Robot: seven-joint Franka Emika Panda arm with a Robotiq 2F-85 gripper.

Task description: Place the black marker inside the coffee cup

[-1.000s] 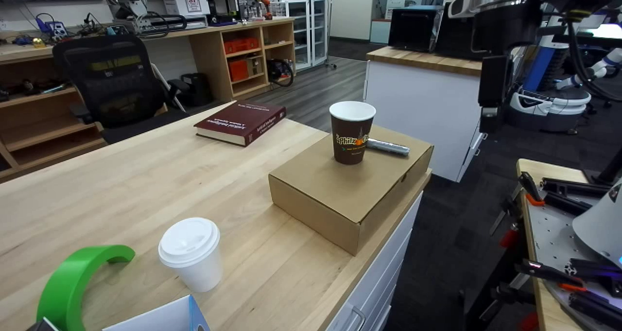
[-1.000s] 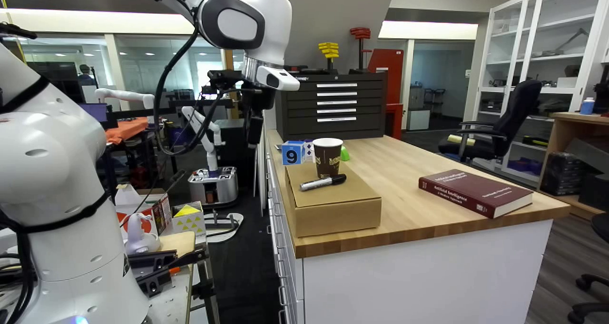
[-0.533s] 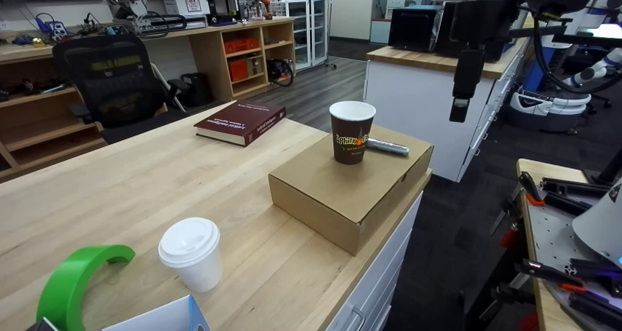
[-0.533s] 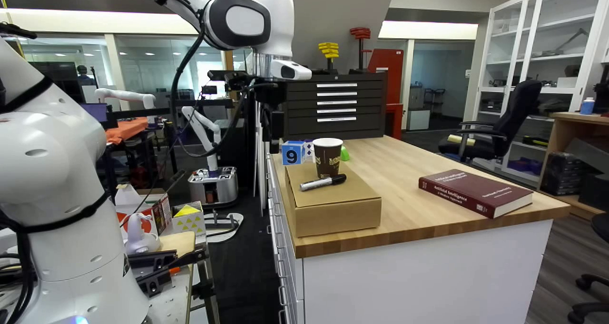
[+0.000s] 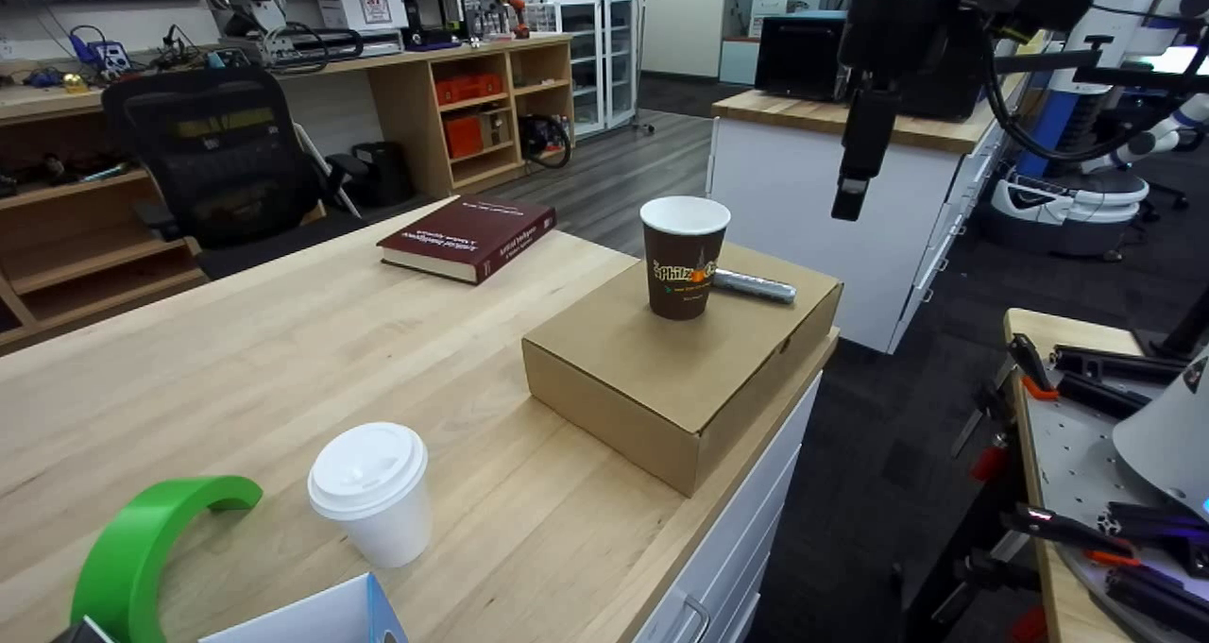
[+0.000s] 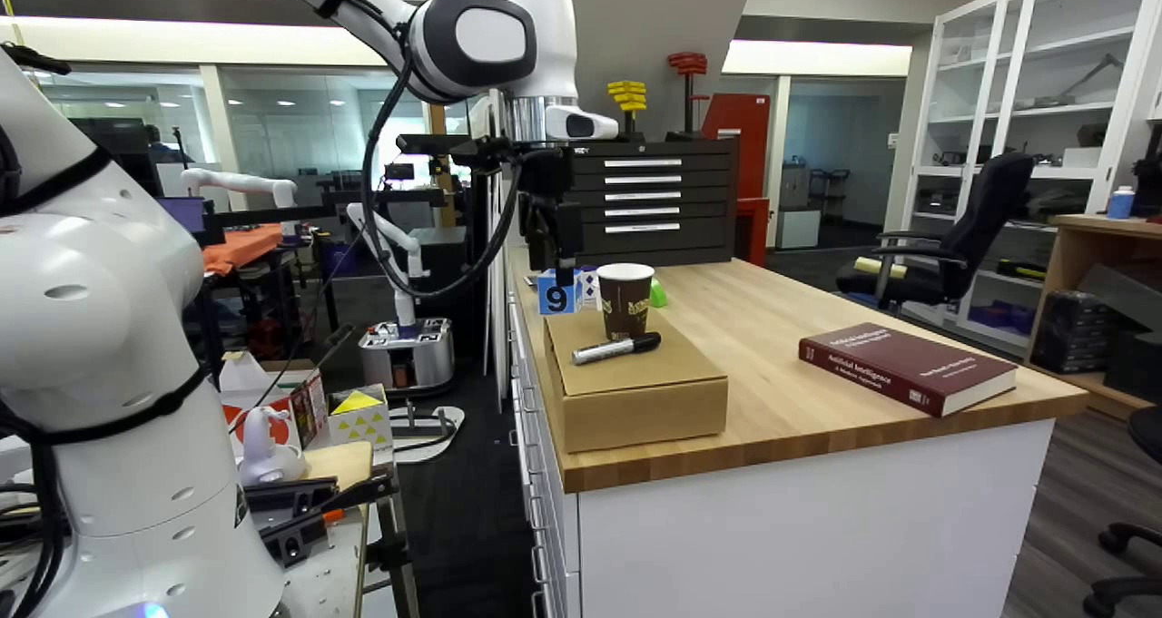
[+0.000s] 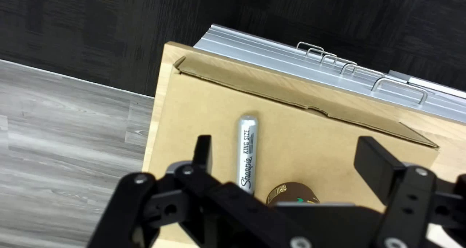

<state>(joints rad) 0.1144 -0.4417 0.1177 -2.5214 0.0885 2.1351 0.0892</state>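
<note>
1. Found the black marker [image 7: 247,155] lying flat on top of the cardboard box [image 5: 642,364], silver barrel plain in the wrist view, just beside the coffee cup [image 5: 685,258] and not in it!
2. Saw the cup upright on that same box in both exterior views, mouth open and uncovered; could not make out touch or gap at the marker's capped end, hidden there by gripper parts in the wrist view.
3. Caught the gripper [image 7: 285,151] up in the air, touching nothing, fingers [image 7: 373,164] spread wide apart, nothing held.
4. Counted no part of the placing done. Judged the whole run left to play: coming down, closing on the barrel, lifting clear, turning the marker upright, lowering into the cup, letting go.
5. Rated the cup as the main hazard, close enough to the marker for a clip from a descending finger. Figured on a safer bite toward the barrel's far end.
6. Looked wider across the wooden desk [image 5: 283,360]: spotted a maroon book [image 5: 470,235], a white lidded cup [image 5: 373,492] and a green arch [image 5: 137,534], all apart from the box and seemingly out of the way.
7. Picked out, in an exterior view, a blue numbered block [image 6: 556,297] beyond the box, probably no bother.
</note>
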